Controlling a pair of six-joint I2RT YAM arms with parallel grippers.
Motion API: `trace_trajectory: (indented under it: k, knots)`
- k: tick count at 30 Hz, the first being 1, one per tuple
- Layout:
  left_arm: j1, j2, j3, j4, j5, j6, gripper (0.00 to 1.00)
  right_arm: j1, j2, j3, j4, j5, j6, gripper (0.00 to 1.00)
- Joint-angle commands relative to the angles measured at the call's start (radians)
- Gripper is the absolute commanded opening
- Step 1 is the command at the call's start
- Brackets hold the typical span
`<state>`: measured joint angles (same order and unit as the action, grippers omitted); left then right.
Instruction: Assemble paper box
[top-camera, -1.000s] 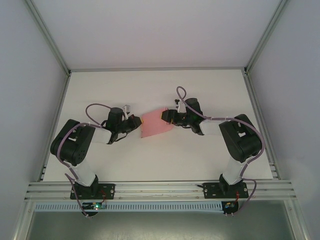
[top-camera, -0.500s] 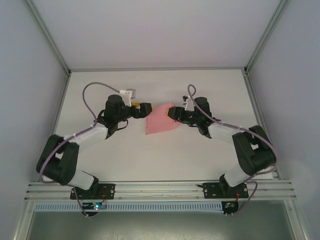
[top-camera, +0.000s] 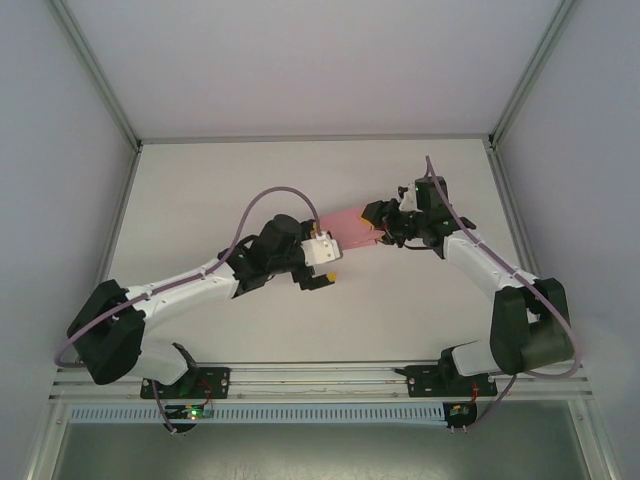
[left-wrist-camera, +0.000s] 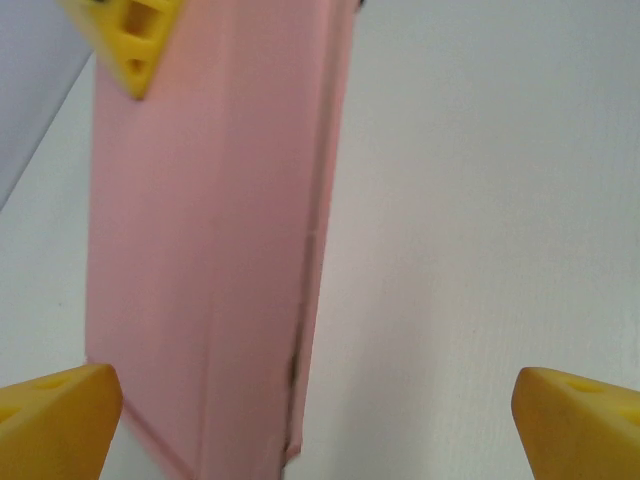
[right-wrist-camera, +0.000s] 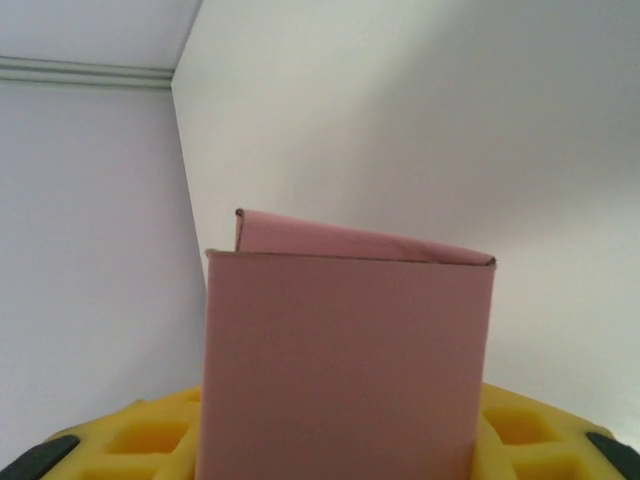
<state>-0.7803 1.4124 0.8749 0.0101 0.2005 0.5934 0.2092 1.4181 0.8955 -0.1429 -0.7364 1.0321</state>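
Note:
The paper box (top-camera: 352, 226) is a flat pink card sleeve held above the white table (top-camera: 200, 190) at centre right. My right gripper (top-camera: 381, 226) is shut on its right end. In the right wrist view the box (right-wrist-camera: 345, 350) stands up between the yellow pads (right-wrist-camera: 150, 440) of that gripper (right-wrist-camera: 340, 450), with a folded flap at its far end. My left gripper (top-camera: 324, 276) hovers open at the box's near left end. In the left wrist view the box (left-wrist-camera: 200, 250) runs away from this gripper (left-wrist-camera: 320, 415), left of centre between the fingertips (left-wrist-camera: 60, 410), which do not touch it.
Aluminium frame posts (top-camera: 105, 95) and grey walls enclose the table on three sides. The rail (top-camera: 320, 378) with both arm bases runs along the near edge. Bare table lies on the left, at the back and in front of the box.
The right gripper has carried the box right and toward the back. The left arm has stretched out rightward, and its gripper has opened at the box's left end.

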Motion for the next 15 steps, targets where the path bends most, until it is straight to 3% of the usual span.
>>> trace_trajectory:
  k: [1, 6, 15]
  knots:
    - [-0.027, 0.023, 0.023, 0.077, -0.131, 0.125, 1.00, -0.004, 0.031, 0.045, -0.080, -0.120, 0.099, 0.36]
    - [-0.029, 0.033, 0.010, 0.143, -0.214, 0.150, 0.99, -0.004, 0.056, 0.060, -0.089, -0.151, 0.125, 0.36]
    - [-0.030, 0.042, 0.013, 0.108, -0.227, 0.157, 0.95, -0.005, 0.078, 0.013, 0.048, -0.211, 0.247, 0.37]
